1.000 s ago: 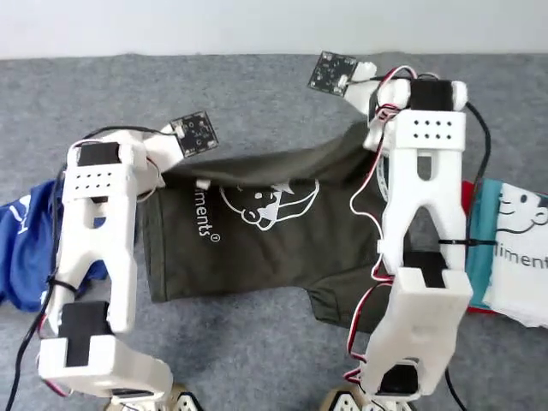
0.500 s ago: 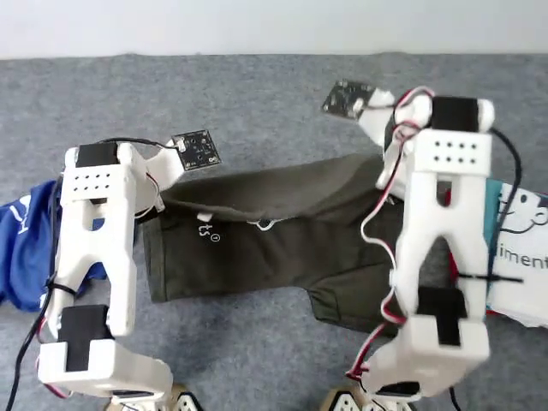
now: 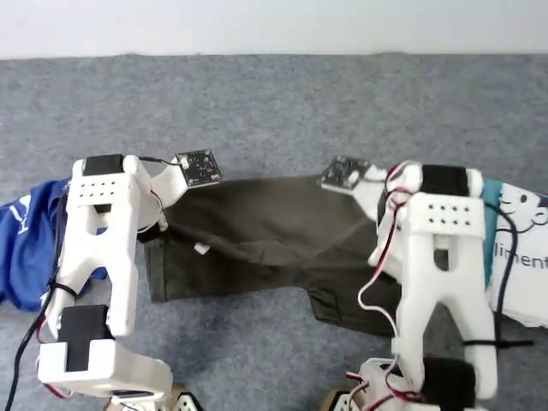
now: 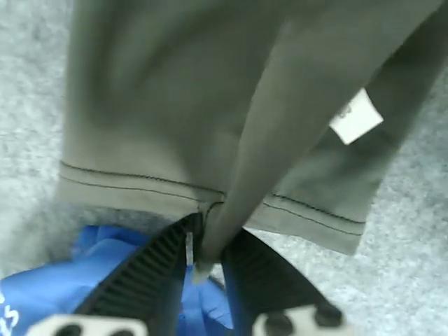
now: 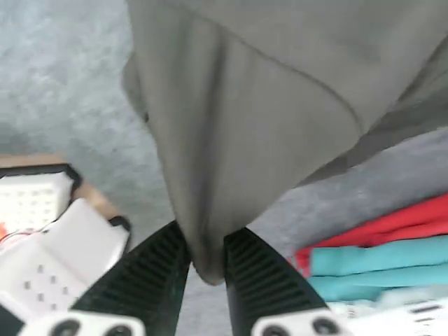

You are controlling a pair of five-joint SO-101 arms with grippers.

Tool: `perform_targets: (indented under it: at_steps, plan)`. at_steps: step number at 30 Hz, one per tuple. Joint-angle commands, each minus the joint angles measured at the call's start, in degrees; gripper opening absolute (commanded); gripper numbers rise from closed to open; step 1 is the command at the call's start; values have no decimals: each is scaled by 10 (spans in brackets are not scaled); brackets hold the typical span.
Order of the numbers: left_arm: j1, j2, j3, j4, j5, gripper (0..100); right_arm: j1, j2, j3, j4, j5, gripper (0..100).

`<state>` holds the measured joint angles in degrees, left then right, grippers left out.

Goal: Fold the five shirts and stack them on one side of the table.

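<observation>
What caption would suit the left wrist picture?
Left gripper pinching an edge of the olive shirt, blue shirt beside it.

A white wall (image 3: 257, 26) borders the grey felt covering (image 3: 257, 94).

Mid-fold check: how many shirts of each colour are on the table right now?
olive shirt: 1
blue shirt: 1
red shirt: 1
teal shirt: 1
white shirt: 1
Total: 5
</observation>
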<state>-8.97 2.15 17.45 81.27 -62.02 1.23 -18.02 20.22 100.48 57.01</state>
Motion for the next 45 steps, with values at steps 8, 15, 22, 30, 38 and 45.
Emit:
perform_targets:
  at_steps: [8,15,22,30,38,45]
  plan:
    - [-1,-29,18,4,-5,18,3,-43,114,-11,-7,12]
    - [-11,-36,15,22,21,130,15,-42,118,-30,-7,123]
    - [-14,-48,14,79,25,139,78,-43,112,-54,14,259]
    - [-14,-164,14,45,28,137,80,-42,30,-125,19,258]
    - [-10,-255,16,60,78,48,76,6,27,-291,-64,102]
    - [-12,-288,18,110,78,19,61,96,-23,-297,-133,99]
